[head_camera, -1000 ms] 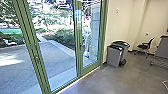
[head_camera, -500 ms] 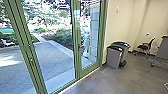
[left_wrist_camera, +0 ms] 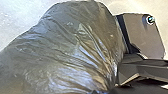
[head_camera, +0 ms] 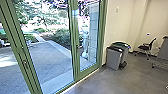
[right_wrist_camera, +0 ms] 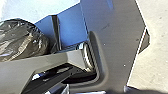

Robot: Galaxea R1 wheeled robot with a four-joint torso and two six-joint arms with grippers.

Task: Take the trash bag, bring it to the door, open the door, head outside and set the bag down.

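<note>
The trash bag (left_wrist_camera: 72,47), dark and glossy, bulges large in the left wrist view, its folds drawn together beside my left gripper (left_wrist_camera: 101,91), which is shut on it. Part of the same dark bag (right_wrist_camera: 23,40) appears in the right wrist view, beyond a grey robot part. Ahead in the head view stands the glass door (head_camera: 74,50) with a green frame. Small handles sit on its uprights. Paving and plants are visible through the glass.
Two grey bins (head_camera: 114,58) stand against the wall right of the door. Farther right are a black chair (head_camera: 145,47) and a grey piece of furniture (head_camera: 163,51). Behind the right pane is a pale upright shape (head_camera: 85,43) that I cannot identify.
The head camera has turned or moved slightly, so the door's uprights show farther left. More of the left part of the doorway has slid toward the picture's edge.
</note>
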